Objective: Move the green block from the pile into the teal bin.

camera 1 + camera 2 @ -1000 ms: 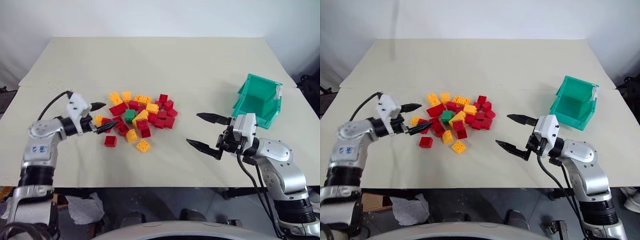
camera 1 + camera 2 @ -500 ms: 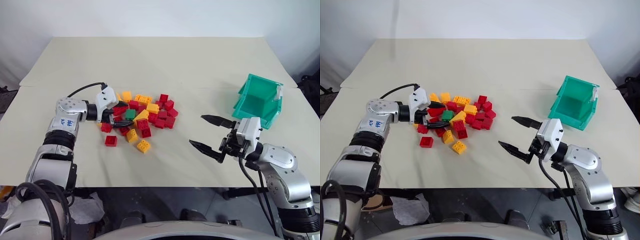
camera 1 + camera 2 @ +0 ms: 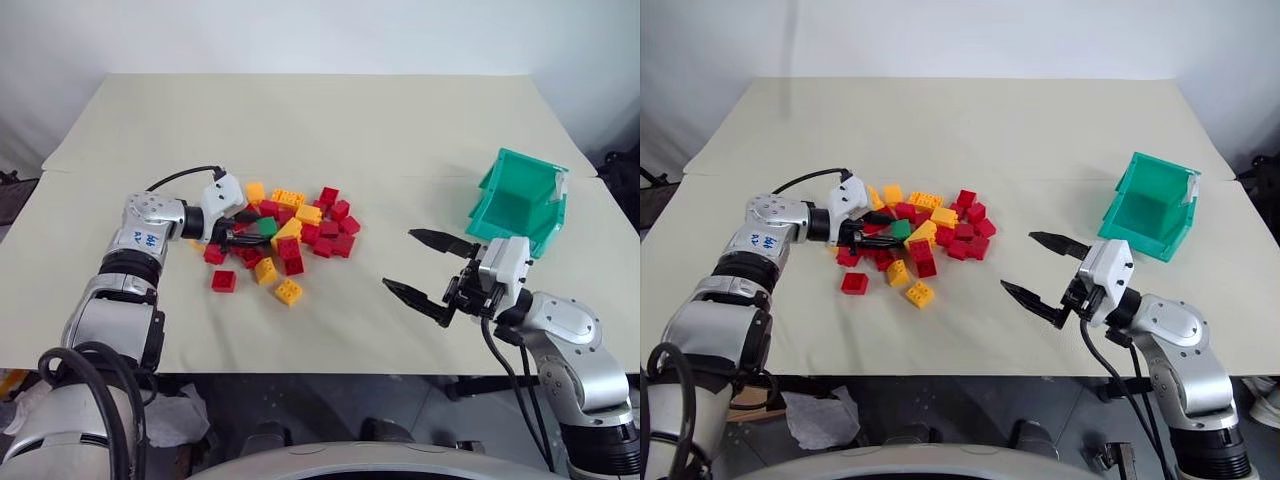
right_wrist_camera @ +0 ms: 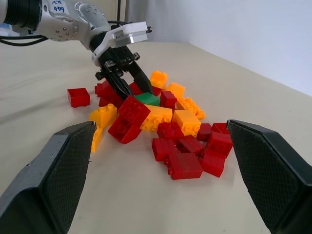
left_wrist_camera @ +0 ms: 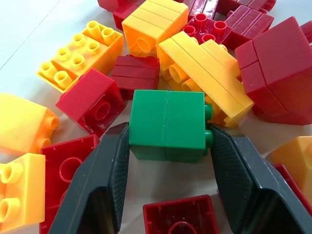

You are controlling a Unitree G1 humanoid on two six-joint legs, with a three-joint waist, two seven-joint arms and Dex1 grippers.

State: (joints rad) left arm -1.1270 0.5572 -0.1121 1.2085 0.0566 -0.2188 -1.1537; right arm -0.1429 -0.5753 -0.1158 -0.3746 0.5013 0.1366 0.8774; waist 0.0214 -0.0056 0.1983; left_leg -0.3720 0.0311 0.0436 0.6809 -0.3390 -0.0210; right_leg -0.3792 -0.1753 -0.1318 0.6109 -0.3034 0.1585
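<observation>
Flanking green block (image 5: 168,126) — left gripper (image 5: 168,161), bricks crowding.

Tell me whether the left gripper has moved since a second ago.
Yes. The left gripper has gone from the table left of the pile in among its bricks, fingers either side of the green block.

Red/yellow bricks (image 5: 97,100) crowd the green block (image 5: 167,125) on far side; bare table (image 3: 400,160) btwn pile (image 3: 290,225) and bin (image 3: 520,200), right fingers (image 3: 425,298) hanging there.
</observation>
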